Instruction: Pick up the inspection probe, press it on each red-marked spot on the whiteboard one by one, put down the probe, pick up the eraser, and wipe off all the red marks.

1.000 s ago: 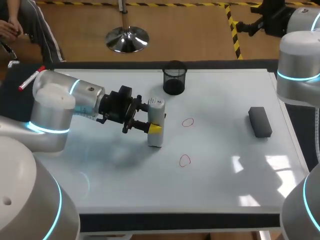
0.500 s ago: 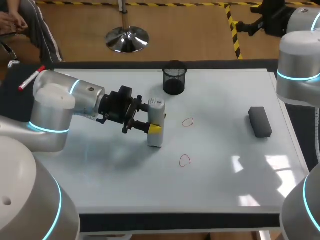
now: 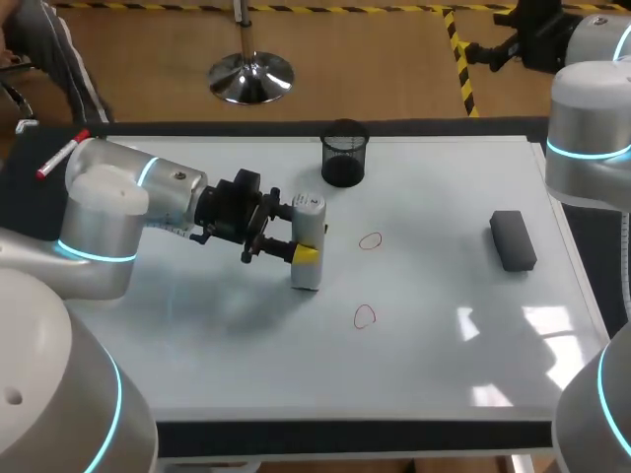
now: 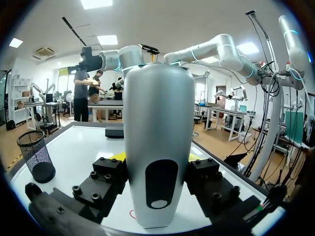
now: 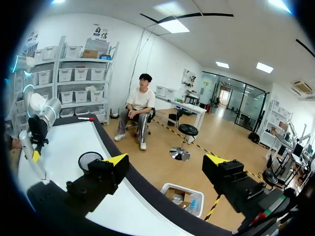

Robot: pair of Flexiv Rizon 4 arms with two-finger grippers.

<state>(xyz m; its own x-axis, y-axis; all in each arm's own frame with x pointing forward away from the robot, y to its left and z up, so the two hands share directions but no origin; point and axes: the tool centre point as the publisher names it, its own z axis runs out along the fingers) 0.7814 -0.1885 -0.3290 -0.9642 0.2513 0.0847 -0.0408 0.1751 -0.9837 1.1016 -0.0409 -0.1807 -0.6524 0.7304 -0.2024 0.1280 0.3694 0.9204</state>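
The inspection probe (image 3: pixel 312 209), a white-silver cylinder, stands upright near the middle of the whiteboard (image 3: pixel 424 374). My left gripper (image 3: pixel 301 233) comes in from the left and is shut on its sides. In the left wrist view the probe (image 4: pixel 157 108) fills the space between the fingers of the left gripper (image 4: pixel 156 158). Two red marks lie to the probe's right, one farther (image 3: pixel 370 240) and one nearer (image 3: pixel 365 315). The dark grey eraser (image 3: pixel 513 239) lies at the right side. My right gripper (image 5: pixel 167 162) hangs open and empty beyond the table's far right corner.
A black mesh cup (image 3: pixel 344 154) stands at the board's far edge, just behind the probe. A red-capped marker (image 3: pixel 62 156) lies on the dark surface at the far left. The board's near half holds nothing but the nearer red mark.
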